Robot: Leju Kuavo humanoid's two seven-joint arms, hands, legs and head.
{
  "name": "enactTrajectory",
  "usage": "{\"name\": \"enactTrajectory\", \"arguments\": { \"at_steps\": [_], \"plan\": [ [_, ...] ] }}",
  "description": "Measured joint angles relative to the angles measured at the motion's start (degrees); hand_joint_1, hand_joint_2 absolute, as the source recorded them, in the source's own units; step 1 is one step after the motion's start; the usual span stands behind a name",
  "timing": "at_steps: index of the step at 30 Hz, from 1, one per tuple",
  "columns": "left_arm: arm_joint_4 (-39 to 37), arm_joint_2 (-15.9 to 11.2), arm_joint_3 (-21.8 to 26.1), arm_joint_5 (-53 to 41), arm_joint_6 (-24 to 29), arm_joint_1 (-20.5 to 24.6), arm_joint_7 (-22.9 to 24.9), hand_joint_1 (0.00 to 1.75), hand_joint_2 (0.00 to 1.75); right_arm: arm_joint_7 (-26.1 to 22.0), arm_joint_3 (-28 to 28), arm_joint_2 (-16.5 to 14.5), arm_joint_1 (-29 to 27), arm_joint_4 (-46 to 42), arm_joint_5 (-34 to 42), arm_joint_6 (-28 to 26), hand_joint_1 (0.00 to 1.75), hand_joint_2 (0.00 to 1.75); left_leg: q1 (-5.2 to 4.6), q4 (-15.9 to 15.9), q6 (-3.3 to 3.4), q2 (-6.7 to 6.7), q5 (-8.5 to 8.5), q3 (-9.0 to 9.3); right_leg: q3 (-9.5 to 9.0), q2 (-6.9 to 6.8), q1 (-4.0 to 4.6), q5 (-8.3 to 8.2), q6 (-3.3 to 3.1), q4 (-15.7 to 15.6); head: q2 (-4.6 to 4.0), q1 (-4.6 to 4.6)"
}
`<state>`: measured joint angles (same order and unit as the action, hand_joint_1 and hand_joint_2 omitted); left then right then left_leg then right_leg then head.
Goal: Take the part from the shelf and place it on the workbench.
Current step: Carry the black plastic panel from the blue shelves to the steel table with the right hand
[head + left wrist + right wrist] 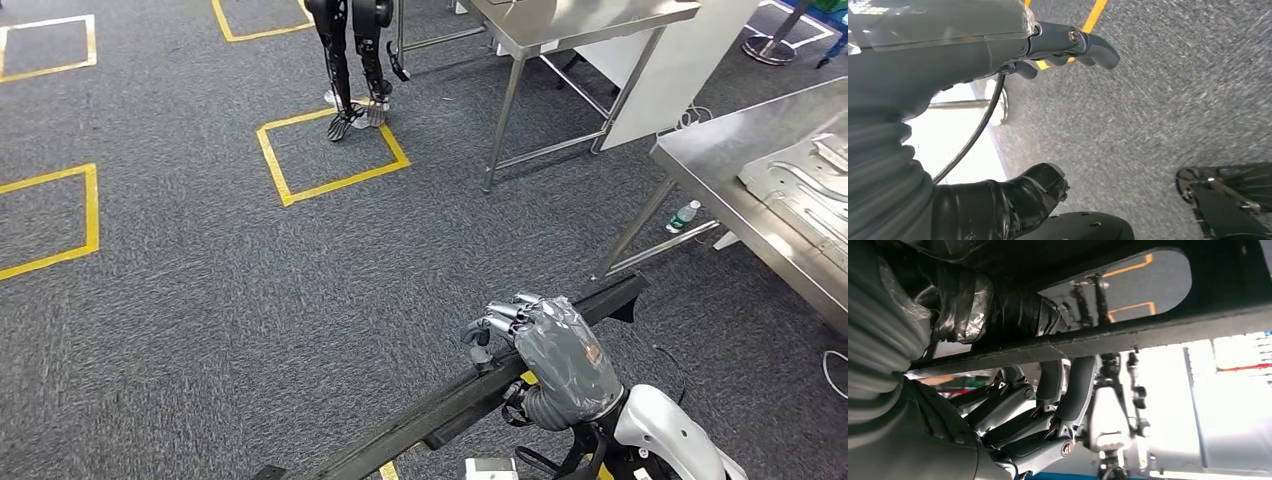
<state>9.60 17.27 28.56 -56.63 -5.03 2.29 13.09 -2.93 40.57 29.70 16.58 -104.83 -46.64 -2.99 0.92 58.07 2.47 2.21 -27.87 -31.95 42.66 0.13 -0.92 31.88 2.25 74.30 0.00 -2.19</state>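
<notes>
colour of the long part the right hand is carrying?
Black: a long black metal bar, gripped by the right hand. Head view shows it best.

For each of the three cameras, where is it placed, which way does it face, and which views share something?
Head view: high on the body, facing forward and down at carpet, the workbench and the right hand gripping the long black part.
Left wrist view: behind the left hand, facing the carpet.
Right wrist view: behind the right hand, facing along the part.
Shared: head and right wrist views show that grip.

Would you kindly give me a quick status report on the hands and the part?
Right hand grips long black metal bar. Left hand hangs over grey carpet, holding nothing. Steel workbench ahead-right, grey tray on it.
</notes>
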Motion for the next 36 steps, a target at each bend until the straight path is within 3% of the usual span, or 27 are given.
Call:
{"name": "enactTrajectory", "arguments": {
  "at_steps": [2, 4, 6, 8, 10, 12, 14, 15, 16, 17, 19, 21, 23, 25, 27, 29, 30, 31, 32, 34, 36],
  "plan": [
    [0.0, 0.0, 0.0, 0.0, 0.0, 0.0, 0.0, 0.0, 1.75, 0.0, 0.0, 0.0, 0.0, 0.0, 0.0, 0.0, 1.75, 1.75, -0.01, 0.0, -0.25, 1.1, -0.34, 0.43, -3.55, -0.71, 0.08, -3.84, -0.32, -6.7, 0.0, 0.0],
    [0.0, 0.1, 0.0, 0.0, 0.0, 0.1, 0.0, 0.0, 1.75, 0.0, 0.0, 0.0, 0.1, 0.0, 0.0, 0.0, 1.75, 1.75, -0.16, 0.0, -0.68, 1.93, -0.72, 0.86, -7.3, -1.95, 0.64, -6.22, -1.18, -13.7, 0.0, -0.01],
    [0.0, 0.1, 0.0, 0.0, 0.0, 0.2, 0.0, 0.0, 1.75, 0.0, 0.0, 0.0, 0.1, 0.0, 0.0, 0.0, 1.75, 1.75, -0.27, -0.1, -1.23, 2.72, -1.0, 1.13, -8.11, -2.08, 1.19, -6.25, -2.0, -15.7, 0.0, -0.03],
    [0.0, 0.1, 0.0, -0.1, -0.1, 0.2, 0.5, 0.0, 1.75, 0.2, 0.0, -0.2, 0.2, 0.0, -0.5, 0.3, 1.75, 1.75, -0.26, -0.1, -1.89, 3.06, -1.33, 1.49, -8.26, -1.03, 1.05, -6.43, -2.6, -16.1, 0.0, -0.03],
    [0.0, 0.0, 0.0, -0.2, -0.2, 0.2, 1.7, 0.0, 1.75, 2.0, 0.8, -1.9, 1.4, 0.1, -2.2, 1.4, 1.75, 1.75, -0.18, 2.1, -2.5, 1.07, -2.91, 0.74, -8.71, 0.08, 0.61, -6.77, -3.33, -16.8, 0.0, -0.04],
    [0.0, -0.3, 0.0, -0.4, -0.3, 0.2, 2.7, 0.0, 1.75, 5.4, 2.9, -5.1, 3.7, 0.5, -3.8, 2.6, 1.75, 1.75, -0.05, 8.5, -2.82, -1.34, -6.1, -2.5, -8.79, 1.46, 0.43, -6.93, -3.84, -17.1, 0.0, -0.07],
    [0.0, -0.5, 0.0, -0.5, -0.3, 0.2, 3.0, 0.0, 1.75, 7.8, 5.6, -7.7, 5.4, 1.0, -4.2, 2.8, 1.75, 1.75, -0.01, 14.7, -2.99, -1.89, -7.95, -6.19, -8.71, 2.99, 0.49, -6.86, -3.98, -16.9, 0.0, -0.08],
    [0.0, -0.6, 0.0, -0.7, -0.3, 0.2, 3.1, 0.0, 1.75, 8.3, 6.8, -8.5, 6.0, 1.2, -4.0, 2.7, 1.75, 1.75, -0.01, 15.4, -3.03, -1.97, -7.3, -6.94, -8.73, 3.73, 0.51, -6.77, -3.98, -16.8, 0.0, -0.08],
    [0.0, -0.7, 0.0, -0.8, -0.3, 0.2, 3.1, 0.0, 1.75, 8.6, 7.6, -8.9, 6.3, 1.3, -3.8, 2.5, 1.75, 1.75, 0.02, 13.8, -3.0, -2.12, -5.5, -6.58, -8.76, 4.5, 0.51, -6.62, -3.91, -16.5, 0.0, -0.08],
    [0.0, -0.7, -0.1, -1.0, -0.4, 0.2, 2.9, 0.0, 1.75, 8.7, 8.0, -9.0, 6.6, 1.4, -3.3, 2.1, 1.75, 1.75, 0.08, 10.4, -2.93, -2.61, -3.06, -5.32, -8.79, 5.22, 0.48, -6.4, -3.76, -16.2, 0.0, -0.08],
    [0.0, -0.6, -0.4, -1.6, -0.6, 0.1, 2.2, 0.0, 1.75, 8.0, 8.3, -7.8, 6.7, 0.8, -1.7, 0.7, 1.75, 1.75, 0.28, 3.7, -2.67, -5.22, -0.06, -2.4, -8.52, 6.46, 0.54, -5.86, -3.19, -15.4, 0.01, -0.06],
    [0.0, -0.5, -1.0, -2.1, -0.8, 0.0, 1.5, 0.0, 1.75, 6.3, 8.0, -4.9, 5.9, -0.5, 0.1, -0.8, 1.75, 1.75, 0.22, 1.5, -2.27, -6.64, 0.11, -1.35, -8.11, 7.36, 0.46, -5.66, -2.45, -15.0, 0.01, -0.04],
    [0.0, -0.3, -1.4, -2.5, -0.6, 0.0, 0.9, 0.0, 1.75, 4.7, 6.9, -1.8, 4.4, -1.8, 1.1, -1.6, 1.75, 1.75, 0.13, 1.3, -1.61, -5.35, 0.28, -1.22, -7.93, 8.03, 0.22, -5.74, -1.76, -15.1, 0.01, -0.05],
    [0.0, -0.2, -1.5, -2.6, -0.4, 0.0, 0.5, 0.0, 1.75, 3.8, 5.6, 0.6, 3.3, -2.6, 1.4, -1.9, 1.75, 1.75, 0.26, 0.8, -0.81, -3.79, 0.39, -0.85, -7.15, 5.51, 0.38, -4.75, -1.14, -13.5, 0.0, 0.04],
    [0.0, -0.1, -1.6, -2.3, -0.2, -0.1, 0.3, 0.0, 1.75, 2.8, 4.5, 2.3, 2.6, -2.9, 1.6, -2.1, 1.75, 1.75, 0.2, 0.6, -0.17, -2.0, 0.26, -0.62, -4.11, 1.61, 0.43, -1.71, -0.57, -7.5, 0.01, 0.14],
    [0.0, -0.1, -1.6, -1.9, -0.3, -0.1, 0.6, 0.0, 1.75, 1.8, 3.6, 3.4, 2.0, -2.9, 2.0, -2.0, 1.75, 1.75, 0.03, 0.6, 0.04, -0.2, 0.01, -0.57, -0.42, 0.3, 0.15, 0.77, -0.19, -0.8, 0.01, 0.15],
    [0.0, 0.0, -1.6, -1.8, -0.4, -0.1, 0.9, 0.0, 1.75, 1.3, 3.2, 3.8, 1.8, -2.9, 2.2, -1.9, 1.75, 1.75, -0.02, 0.6, 0.03, 0.64, -0.12, -0.5, 0.24, 0.12, 0.07, 0.58, -0.12, 0.3, 0.01, 0.15],
    [0.0, 0.1, -1.6, -1.8, -0.5, -0.1, 1.1, 0.0, 1.75, 0.9, 2.7, 4.2, 1.7, -2.8, 2.4, -1.9, 1.75, 1.75, -0.06, 0.6, -0.02, 1.45, -0.27, -0.36, -0.29, -0.09, 0.04, -0.64, -0.16, -0.9, 0.0, 0.15],
    [0.0, 0.2, -1.6, -1.8, -0.5, 0.0, 1.3, 0.0, 1.75, 0.7, 2.3, 4.6, 1.7, -2.8, 2.5, -1.8, 1.75, 1.75, -0.1, 0.6, -0.09, 2.2, -0.46, -0.12, -2.05, -0.61, 0.1, -2.62, -0.33, -4.2, 0.0, 0.15],
    [0.0, 0.5, -1.6, -1.8, -0.6, 0.0, 1.5, 0.0, 1.75, 0.4, 1.4, 5.1, 1.7, -2.8, 2.6, -1.8, 1.75, 1.75, -0.27, 0.6, -0.43, 3.5, -0.87, 0.43, -6.23, -2.98, 0.61, -5.65, -1.08, -12.1, 0.0, 0.14],
    [0.0, 0.6, -1.6, -1.8, -0.7, 0.1, 1.6, 0.0, 1.75, 0.3, 0.8, 5.4, 1.8, -2.8, 2.6, -1.8, 1.75, 1.75, -0.39, 0.5, -0.98, 4.56, -1.19, 0.78, -7.85, -4.25, 1.21, -6.26, -1.83, -15.4, 0.0, 0.13]
  ]
}}
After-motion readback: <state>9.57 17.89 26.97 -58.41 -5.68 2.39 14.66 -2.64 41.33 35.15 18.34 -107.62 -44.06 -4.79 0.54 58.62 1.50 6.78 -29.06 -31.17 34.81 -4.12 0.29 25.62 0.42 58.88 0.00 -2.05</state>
